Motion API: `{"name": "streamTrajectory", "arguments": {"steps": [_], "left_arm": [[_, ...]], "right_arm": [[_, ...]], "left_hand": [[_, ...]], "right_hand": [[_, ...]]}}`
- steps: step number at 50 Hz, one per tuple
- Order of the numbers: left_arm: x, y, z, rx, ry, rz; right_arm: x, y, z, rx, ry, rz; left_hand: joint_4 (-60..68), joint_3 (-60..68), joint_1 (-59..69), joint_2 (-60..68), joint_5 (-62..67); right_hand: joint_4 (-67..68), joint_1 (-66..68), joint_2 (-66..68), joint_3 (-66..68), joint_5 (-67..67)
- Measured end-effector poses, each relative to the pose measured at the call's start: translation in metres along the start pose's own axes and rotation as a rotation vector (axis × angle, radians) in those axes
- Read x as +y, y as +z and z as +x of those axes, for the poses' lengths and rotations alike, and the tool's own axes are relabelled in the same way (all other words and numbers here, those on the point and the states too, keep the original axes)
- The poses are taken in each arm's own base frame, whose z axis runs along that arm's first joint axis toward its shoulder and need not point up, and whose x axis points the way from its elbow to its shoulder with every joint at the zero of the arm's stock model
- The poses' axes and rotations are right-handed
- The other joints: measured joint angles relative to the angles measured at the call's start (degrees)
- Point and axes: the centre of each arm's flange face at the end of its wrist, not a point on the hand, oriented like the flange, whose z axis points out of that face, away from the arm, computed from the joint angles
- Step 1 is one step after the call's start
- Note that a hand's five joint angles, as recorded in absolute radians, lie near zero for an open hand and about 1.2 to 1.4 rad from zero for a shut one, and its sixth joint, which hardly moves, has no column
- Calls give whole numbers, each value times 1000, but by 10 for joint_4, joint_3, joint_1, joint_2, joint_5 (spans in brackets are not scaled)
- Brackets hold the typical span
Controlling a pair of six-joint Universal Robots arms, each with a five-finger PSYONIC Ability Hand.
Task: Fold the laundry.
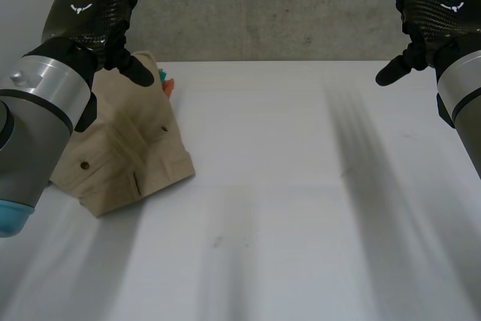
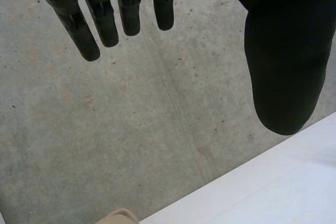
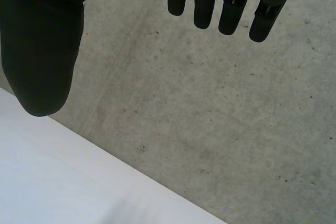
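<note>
A folded beige garment [image 1: 128, 148] with dark buttons lies at the far left of the white table [image 1: 301, 208], partly behind my left arm. Its tip [image 2: 119, 216] peeks in at the table edge in the left wrist view. My left hand [image 1: 94, 16] is raised above the garment, fingers [image 2: 105, 19] straight and thumb apart, holding nothing. At the far right my right hand [image 1: 436, 13] hangs high over the table, fingers [image 3: 231, 9] straight, thumb spread and empty.
A small orange and green thing [image 1: 167, 84] shows just behind the garment. A grey concrete wall [image 1: 270, 5] rises behind the table's far edge. The table's middle and right are bare white surface.
</note>
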Motion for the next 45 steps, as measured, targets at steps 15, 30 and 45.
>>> {"name": "streamTrajectory", "arguments": {"steps": [15, 30, 45], "left_arm": [[10, 3, 1, 7, 38, -27], [153, 41, -39, 5, 667, -327], [162, 59, -9, 77, 720, -174]], "right_arm": [[0, -1, -2, -9, -6, 2], [23, -7, -3, -22, -37, -77], [64, -17, -9, -62, -131, -203]], "left_hand": [[-42, -40, -36, -43, -31], [-42, -40, -36, -43, -31], [522, 519, 479, 523, 499]], "right_hand": [[-43, -6, -26, -39, -33], [-43, -6, -26, -39, -33], [-43, -6, -26, -39, -33]]}}
